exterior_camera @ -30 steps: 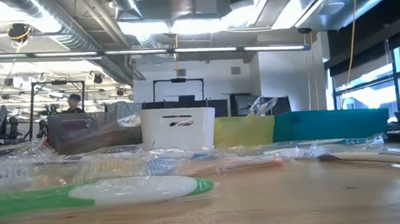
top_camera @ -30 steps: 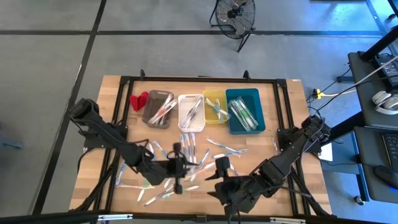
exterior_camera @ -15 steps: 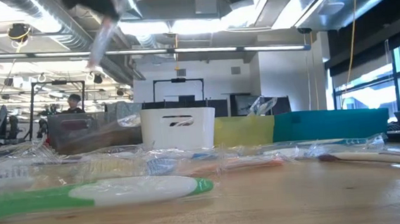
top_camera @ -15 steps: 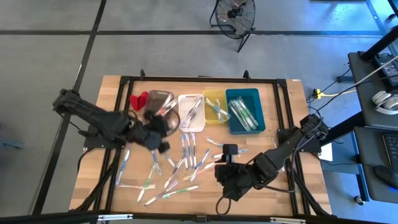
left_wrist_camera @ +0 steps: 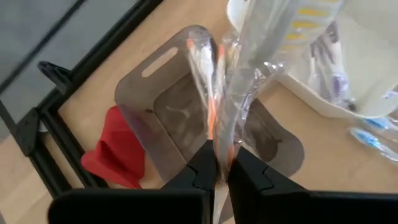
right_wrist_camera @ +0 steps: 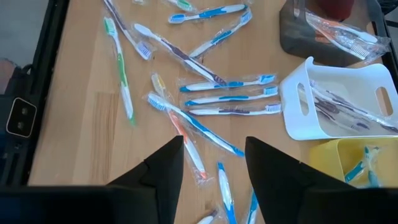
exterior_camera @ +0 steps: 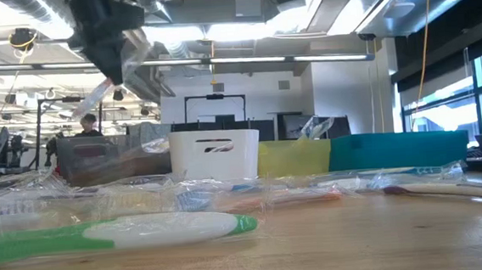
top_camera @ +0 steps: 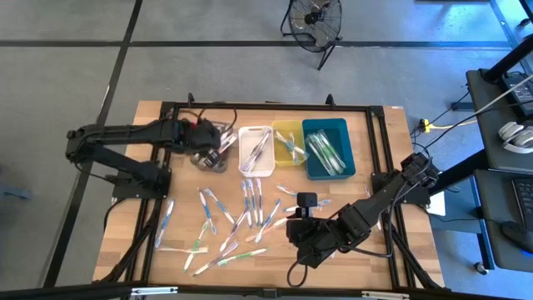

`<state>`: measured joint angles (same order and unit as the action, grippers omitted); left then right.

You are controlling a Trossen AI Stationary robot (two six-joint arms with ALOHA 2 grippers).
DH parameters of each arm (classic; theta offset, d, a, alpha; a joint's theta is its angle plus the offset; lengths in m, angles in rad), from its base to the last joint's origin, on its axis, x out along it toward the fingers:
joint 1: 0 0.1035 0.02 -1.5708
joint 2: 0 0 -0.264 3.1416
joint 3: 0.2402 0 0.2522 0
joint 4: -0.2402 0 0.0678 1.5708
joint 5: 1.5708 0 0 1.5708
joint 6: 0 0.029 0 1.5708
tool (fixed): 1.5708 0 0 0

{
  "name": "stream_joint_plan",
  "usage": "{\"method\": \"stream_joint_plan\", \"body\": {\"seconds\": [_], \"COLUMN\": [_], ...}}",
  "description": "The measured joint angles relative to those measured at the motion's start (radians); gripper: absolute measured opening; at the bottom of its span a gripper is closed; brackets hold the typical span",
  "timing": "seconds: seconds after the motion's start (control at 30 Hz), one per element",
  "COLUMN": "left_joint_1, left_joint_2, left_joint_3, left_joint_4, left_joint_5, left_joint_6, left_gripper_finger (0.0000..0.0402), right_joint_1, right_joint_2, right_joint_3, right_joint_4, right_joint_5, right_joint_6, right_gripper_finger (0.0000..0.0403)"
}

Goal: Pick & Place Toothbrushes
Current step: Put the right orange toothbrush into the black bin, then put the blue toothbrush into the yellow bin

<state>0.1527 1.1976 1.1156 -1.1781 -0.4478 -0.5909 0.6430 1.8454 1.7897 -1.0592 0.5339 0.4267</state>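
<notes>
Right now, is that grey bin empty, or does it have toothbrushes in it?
Not empty: the grey bin holds a wrapped toothbrush, and the left gripper holds another above it.

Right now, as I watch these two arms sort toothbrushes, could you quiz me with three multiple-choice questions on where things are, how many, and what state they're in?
1. Where is the left gripper?
A. over the grey bin
B. over the teal bin
C. off the table

2. How many bins stand in the row?
A. two
B. four
C. six

3. What is the left gripper doing?
A. standing wide open
B. shut on a wrapped toothbrush
C. gripping the red object

Answers:
1 A: the high view shows it above the grey bin.
2 B: grey, white, yellow, teal.
3 B: the left wrist view shows its fingers pinching the wrapper.

The right gripper waits above loose toothbrushes.
</notes>
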Motion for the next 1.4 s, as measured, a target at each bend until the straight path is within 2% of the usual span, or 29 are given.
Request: {"method": "stream_joint_plan", "body": {"seconds": [0.2, 0.53, 0.87, 1.2, 1.4], "left_joint_1": [0.15, 0.272, 0.331, 0.335, 0.334], "left_joint_2": [0.0, 0.0, 0.001, 0.001, 0.001], "left_joint_3": [-0.04, -0.197, -0.326, -0.356, -0.339], "left_joint_4": [0.089, 0.272, 0.43, 0.443, 0.471], "left_joint_5": [0.116, 0.236, 0.324, 0.335, 0.338], "left_joint_6": [0.105, 0.179, 0.238, 0.209, 0.183], "left_gripper_finger": [0.0016, 0.0017, 0.0024, 0.0077, 0.0112], "right_joint_1": [0.0, 0.0, 0.0, 0.0, -0.001], "right_joint_2": [0.0, 0.0, 0.0, 0.0, 0.025], "right_joint_3": [0.0, 0.0, 0.0, 0.0, -0.001], "right_joint_4": [0.0, 0.0, 0.004, 0.004, -0.025], "right_joint_5": [0.0, 0.0, 0.0, -0.001, -0.037], "right_joint_6": [0.008, 0.008, 0.011, 0.011, 0.008], "right_gripper_finger": [0.0165, 0.0178, 0.0189, 0.0171, 0.0182]}}
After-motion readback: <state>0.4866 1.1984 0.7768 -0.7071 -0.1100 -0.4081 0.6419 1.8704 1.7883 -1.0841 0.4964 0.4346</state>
